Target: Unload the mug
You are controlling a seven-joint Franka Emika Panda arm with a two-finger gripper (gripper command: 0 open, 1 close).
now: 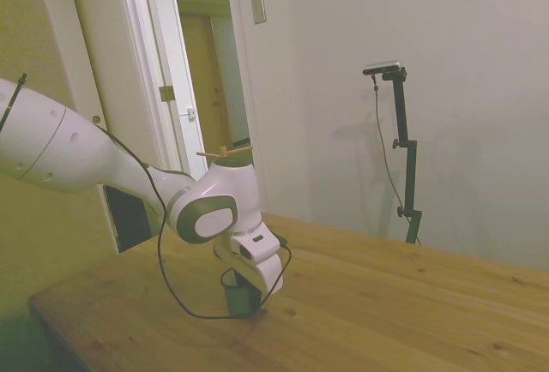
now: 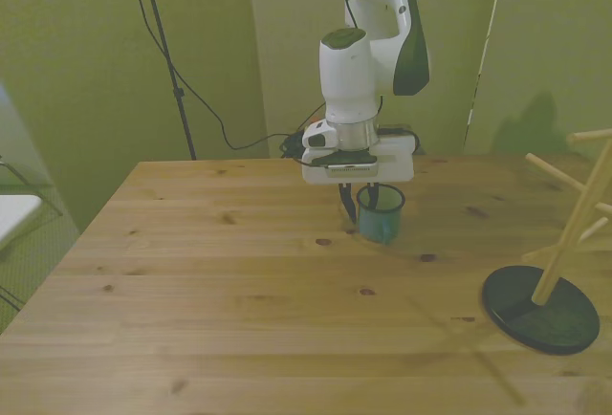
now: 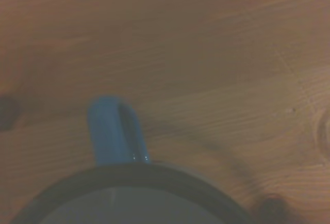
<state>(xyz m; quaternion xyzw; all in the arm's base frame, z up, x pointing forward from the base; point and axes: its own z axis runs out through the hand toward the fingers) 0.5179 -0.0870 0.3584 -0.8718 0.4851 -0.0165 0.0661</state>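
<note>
The mug (image 2: pixel 382 216) is small and grey-teal with a dark rim. It stands upright on the wooden table (image 2: pixel 239 281), toward the far edge. My gripper (image 2: pixel 369 199) is lowered straight onto it, reaching down at the rim on the front view's left side. From the side, the mug (image 1: pixel 239 293) sits right under the gripper (image 1: pixel 245 283), partly covered by the hand. The wrist view shows the mug's dark rim (image 3: pixel 129 180) from close by, and its blue handle (image 3: pixel 114 131) sticking out over the wood.
A wooden peg stand (image 2: pixel 574 233) on a dark round base (image 2: pixel 541 312) stands at the front view's right, near the table's front. Its top pegs (image 1: pixel 225 152) show behind the arm in the side view. A black cable (image 1: pixel 197 312) droops from the wrist in a loop, clear of the table.
</note>
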